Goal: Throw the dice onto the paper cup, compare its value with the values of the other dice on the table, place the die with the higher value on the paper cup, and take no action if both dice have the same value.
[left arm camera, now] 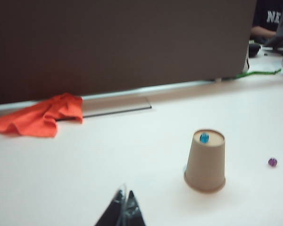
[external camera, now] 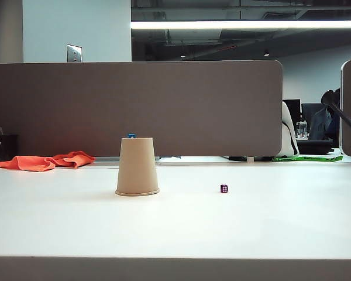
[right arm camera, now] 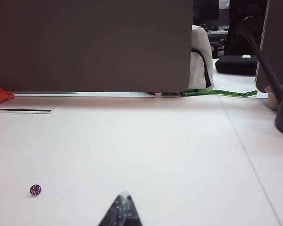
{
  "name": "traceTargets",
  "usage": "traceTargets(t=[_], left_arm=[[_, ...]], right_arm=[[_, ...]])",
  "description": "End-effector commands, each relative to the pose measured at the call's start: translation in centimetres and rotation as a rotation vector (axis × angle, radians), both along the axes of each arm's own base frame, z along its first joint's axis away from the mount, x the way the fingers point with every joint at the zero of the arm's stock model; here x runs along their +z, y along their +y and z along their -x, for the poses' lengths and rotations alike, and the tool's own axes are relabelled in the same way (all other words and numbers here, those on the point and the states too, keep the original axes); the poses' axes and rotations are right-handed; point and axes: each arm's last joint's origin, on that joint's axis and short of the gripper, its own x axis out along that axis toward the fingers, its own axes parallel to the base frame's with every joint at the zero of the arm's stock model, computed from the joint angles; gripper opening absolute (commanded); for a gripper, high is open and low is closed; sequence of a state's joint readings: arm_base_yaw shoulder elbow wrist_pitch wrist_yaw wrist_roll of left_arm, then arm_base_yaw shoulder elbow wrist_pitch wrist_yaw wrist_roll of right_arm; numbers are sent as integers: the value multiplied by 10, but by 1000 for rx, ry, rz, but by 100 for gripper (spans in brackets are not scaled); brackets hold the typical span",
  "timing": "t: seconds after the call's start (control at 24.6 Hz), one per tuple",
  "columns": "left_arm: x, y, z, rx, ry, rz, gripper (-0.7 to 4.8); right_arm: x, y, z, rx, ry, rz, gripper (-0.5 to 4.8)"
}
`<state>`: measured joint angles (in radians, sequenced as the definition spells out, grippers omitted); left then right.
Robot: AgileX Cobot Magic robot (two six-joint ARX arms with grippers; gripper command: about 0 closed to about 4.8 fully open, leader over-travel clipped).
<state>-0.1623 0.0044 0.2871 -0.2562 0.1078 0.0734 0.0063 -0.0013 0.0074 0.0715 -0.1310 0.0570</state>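
Note:
A tan paper cup point(external camera: 137, 166) point(left arm camera: 205, 161) stands upside down on the white table point(external camera: 175, 228). The blue dice point(external camera: 131, 136) point(left arm camera: 204, 138) rests on its upturned base. The dark purple other dice point(external camera: 224, 188) point(left arm camera: 272, 162) point(right arm camera: 35, 189) lies on the table to the cup's right, apart from it. My left gripper point(left arm camera: 124, 194) is shut and empty, drawn back well short of the cup. My right gripper point(right arm camera: 124, 196) is shut and empty too, some way from the purple die. Neither gripper shows in the exterior view.
An orange cloth point(external camera: 45, 161) point(left arm camera: 40, 115) lies at the back left by the grey partition point(external camera: 134, 108). A green strip point(external camera: 309, 158) and a dark slanted pole point(right arm camera: 263, 56) are at the back right. A cable slot point(left arm camera: 115, 107) runs along the partition.

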Motion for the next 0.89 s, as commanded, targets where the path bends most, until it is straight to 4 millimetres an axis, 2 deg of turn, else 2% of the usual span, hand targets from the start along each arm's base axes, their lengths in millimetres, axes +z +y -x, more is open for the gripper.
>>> traceTargets(t=[0.04, 0.28, 0.53, 0.89], left_arm=[[-9, -1, -5, -1, -12, 5, -5], [-38, -4, -19, -30, -67, 39, -5], [-56, -5, -25, -25, -68, 39, -5], [-62, -2, -26, 87, -35, 0, -5]], right_arm=[[3, 0, 0, 2, -36, -4, -1], [3, 0, 0, -5, -38, 13, -1], [4, 0, 0, -13, -47, 37, -1], [8, 0, 1, -6, -92, 68, -1]])
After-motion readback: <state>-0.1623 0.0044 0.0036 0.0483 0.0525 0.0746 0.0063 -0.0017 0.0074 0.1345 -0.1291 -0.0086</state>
